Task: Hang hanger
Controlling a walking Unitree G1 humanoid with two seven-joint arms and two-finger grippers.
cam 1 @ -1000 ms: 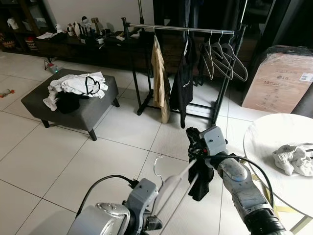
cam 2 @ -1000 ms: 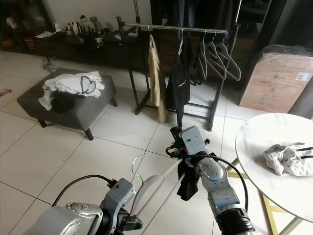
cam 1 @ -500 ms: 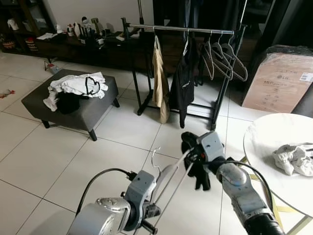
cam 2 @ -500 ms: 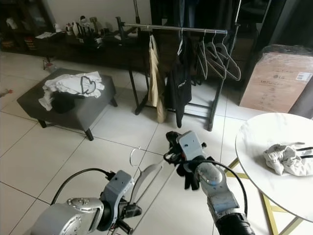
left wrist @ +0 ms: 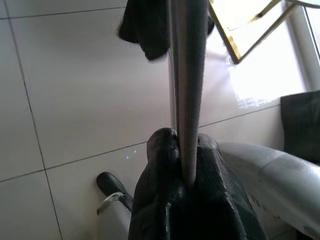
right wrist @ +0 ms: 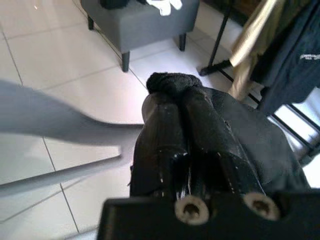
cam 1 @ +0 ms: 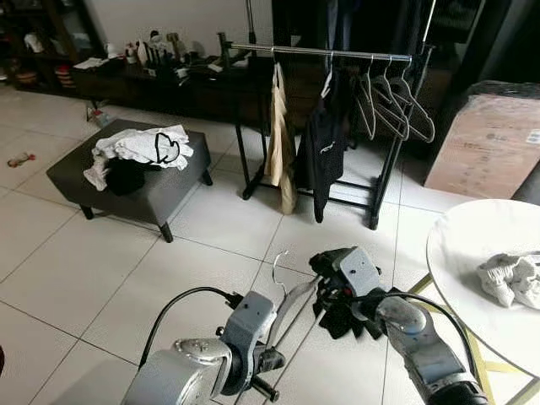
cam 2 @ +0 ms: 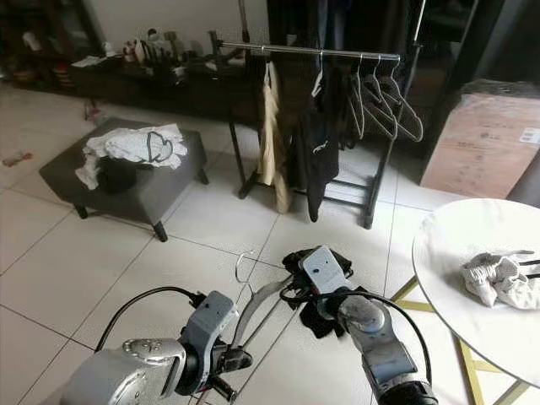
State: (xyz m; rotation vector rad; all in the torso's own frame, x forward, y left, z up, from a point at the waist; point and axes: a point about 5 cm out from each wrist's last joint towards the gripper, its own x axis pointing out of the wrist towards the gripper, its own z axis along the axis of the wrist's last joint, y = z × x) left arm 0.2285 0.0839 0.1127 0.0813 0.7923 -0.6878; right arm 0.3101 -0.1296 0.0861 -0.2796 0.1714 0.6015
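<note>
Left end effector grips a grey hanger low over the tiled floor.

Left end effector (left wrist: 187, 172) is clamped on the hanger (cam 1: 291, 297) at lower centre; right end effector (right wrist: 182, 107) is closed on dark cloth (cam 1: 344, 314) at its far end. The clothes rack (cam 1: 337, 52) stands at upper centre.

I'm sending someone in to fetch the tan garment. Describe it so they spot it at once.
Find the clothes rack standing to the right of the grey ottoman. The tan garment hangs at the left end of its rail, beside a black garment. It is the only pale piece there; to the right hang empty hangers.
</note>
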